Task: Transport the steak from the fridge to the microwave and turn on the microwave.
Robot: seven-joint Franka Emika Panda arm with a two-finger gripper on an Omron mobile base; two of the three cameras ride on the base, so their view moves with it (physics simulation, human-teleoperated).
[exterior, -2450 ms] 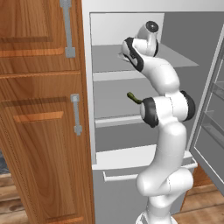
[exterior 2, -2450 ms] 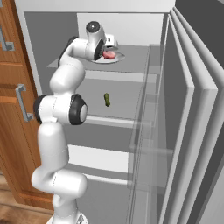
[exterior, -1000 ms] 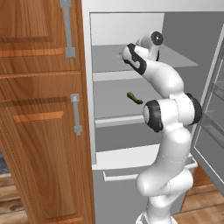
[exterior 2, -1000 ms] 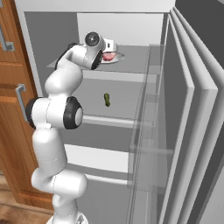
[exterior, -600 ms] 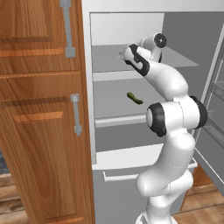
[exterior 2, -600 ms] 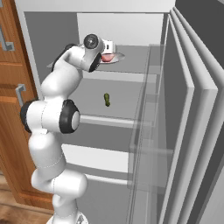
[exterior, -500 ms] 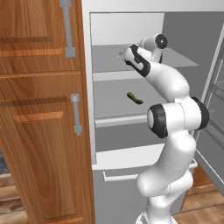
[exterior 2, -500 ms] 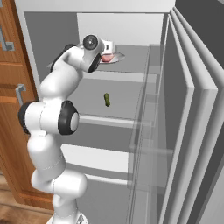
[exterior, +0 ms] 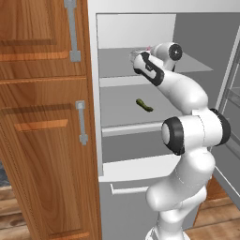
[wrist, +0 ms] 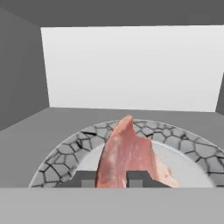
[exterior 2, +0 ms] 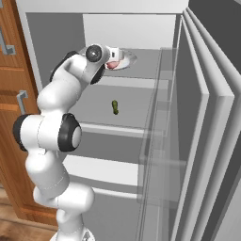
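Red-pink and pale at its edge, the small flat slab of raw steak (wrist: 127,157) stood pinched between your two dark fingers (wrist: 138,178) in the hand view, one tip on each side of the meat with a clear gap left between them. Over the last second those fingers had drawn in the final bit, and the arm had drawn back and sat lower than a couple of seconds earlier, when the hand hung over the dish. So you had the grip: the fingers were closed on the steak, not merely beside it.

The meat still sat over the round white plate with the grey cracked-stone rim (wrist: 65,153), tilted up on edge rather than lying flat, and I could not tell whether its lower edge was still touching the plate. Plate and steak were on the upper grey shelf of the tall white-framed fridge (exterior: 140,18); from the right base view you could see a bit of pink (exterior 2: 112,65) just past the wrist, with the plate's rim (exterior 2: 130,58) beyond it. The small dark green pickle-like item (exterior: 144,105) lay one shelf down, well apart from your hand.

For the task, this looked like the end of the pick. What remained, as I judged it, was lifting clear, backing out of the fridge past the brown wooden cabinet (exterior: 42,140), and carrying the steak to the microwave.
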